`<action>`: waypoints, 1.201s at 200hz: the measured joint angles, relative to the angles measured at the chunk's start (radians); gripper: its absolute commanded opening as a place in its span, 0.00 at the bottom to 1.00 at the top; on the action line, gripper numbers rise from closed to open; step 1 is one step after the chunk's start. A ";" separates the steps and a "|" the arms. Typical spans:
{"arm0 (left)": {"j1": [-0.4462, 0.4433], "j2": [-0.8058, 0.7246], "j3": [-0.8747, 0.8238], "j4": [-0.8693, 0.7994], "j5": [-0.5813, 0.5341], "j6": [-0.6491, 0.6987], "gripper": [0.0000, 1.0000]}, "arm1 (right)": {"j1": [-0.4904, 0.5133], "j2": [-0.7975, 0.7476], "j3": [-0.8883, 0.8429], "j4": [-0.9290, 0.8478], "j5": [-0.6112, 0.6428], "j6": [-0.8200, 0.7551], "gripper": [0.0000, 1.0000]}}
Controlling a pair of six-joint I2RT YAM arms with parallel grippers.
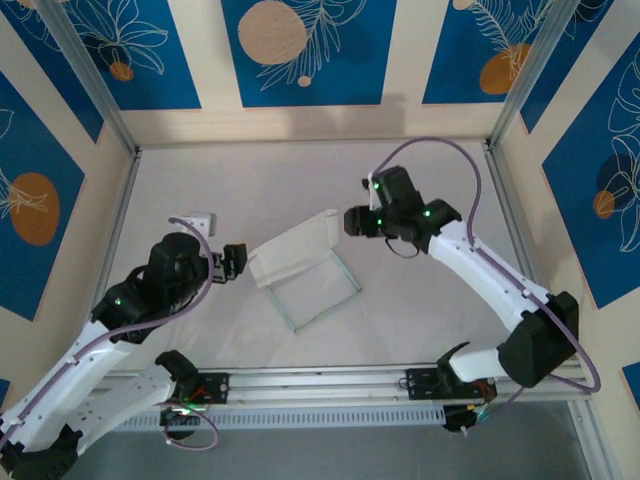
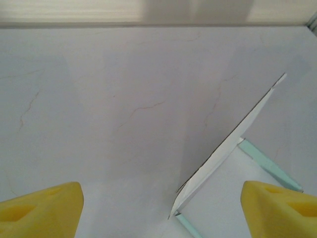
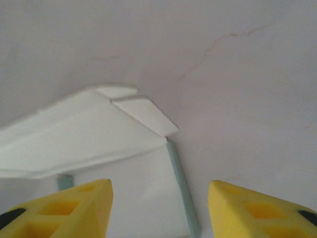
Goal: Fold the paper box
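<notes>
Paper box [image 1: 296, 252] white w/ mint-green edges — table [image 1: 200, 180] pale grey.

A thin, die-cut, white-and-mint card paper box [image 1: 303, 270] sits near the middle of the pale marble-patterned table [image 1: 430, 160], well apart from every edge. One panel lies flat on the near-right side, and another rises tilted from its far-left edge.

The black two-finger left gripper [image 1: 235, 262] is just left of the box's left corner. The black two-finger right gripper [image 1: 355, 222] is at the raised panel's far-right end, and neither touches the card.

From the left wrist, the panel's near end [image 2: 233, 144] falls between the fingers [image 2: 44, 208], nearer the right one. From the right wrist, the flat panel's edge [image 3: 181, 188] runs between the fingers [image 3: 74, 208].
</notes>
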State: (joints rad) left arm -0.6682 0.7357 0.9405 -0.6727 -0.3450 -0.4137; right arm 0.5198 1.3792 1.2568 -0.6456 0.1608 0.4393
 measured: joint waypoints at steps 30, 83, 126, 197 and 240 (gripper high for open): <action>0.001 0.014 -0.009 0.031 0.027 0.004 0.83 | -0.055 0.151 0.166 -0.027 -0.137 -0.069 0.81; 0.001 0.162 0.000 0.093 0.141 0.204 0.84 | -0.055 0.354 0.380 -0.082 -0.294 -0.232 0.81; 0.001 0.385 0.099 0.141 0.286 0.352 0.84 | -0.066 0.312 0.307 -0.070 -0.246 -0.217 0.79; 0.000 0.686 0.276 0.156 0.377 0.662 0.77 | -0.139 -0.055 0.070 -0.051 -0.213 -0.158 0.79; -0.003 0.829 0.385 0.038 0.423 0.789 0.44 | -0.153 -0.171 -0.004 -0.061 -0.212 -0.142 0.77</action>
State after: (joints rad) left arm -0.6716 1.5642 1.3258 -0.6350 0.0780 0.3748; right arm 0.3668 1.2079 1.2526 -0.7067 -0.0517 0.2970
